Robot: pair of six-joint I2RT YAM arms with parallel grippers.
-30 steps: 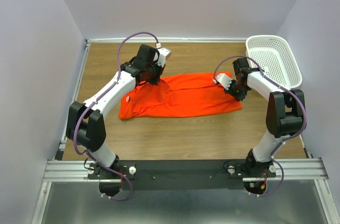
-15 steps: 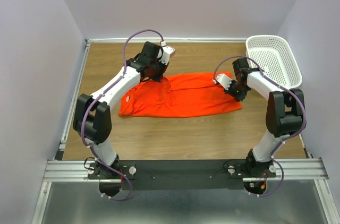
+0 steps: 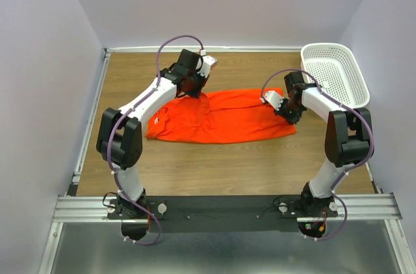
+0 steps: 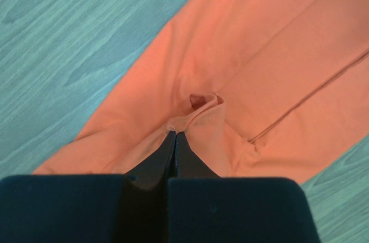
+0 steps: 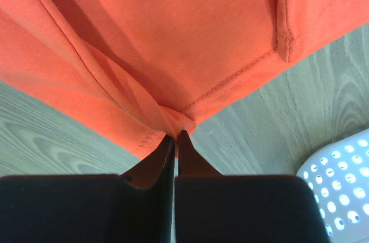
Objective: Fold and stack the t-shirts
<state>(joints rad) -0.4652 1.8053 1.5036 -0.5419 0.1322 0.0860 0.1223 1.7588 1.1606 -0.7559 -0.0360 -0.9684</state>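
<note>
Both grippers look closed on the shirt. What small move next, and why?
Probably open both grippers to let go of the shirt. The left gripper pinches a raised fold of the orange-red t-shirt, the right gripper pinches its hemmed edge, yet most of the fabric lies flat on the table; letting go frees both grippers for the next move.

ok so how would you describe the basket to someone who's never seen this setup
Look at the wooden table and go to its far right corner, just beyond the right arm. The basket there is white plastic full of small holes, unlike the flat orange-red t-shirt spread mid-table.
</note>
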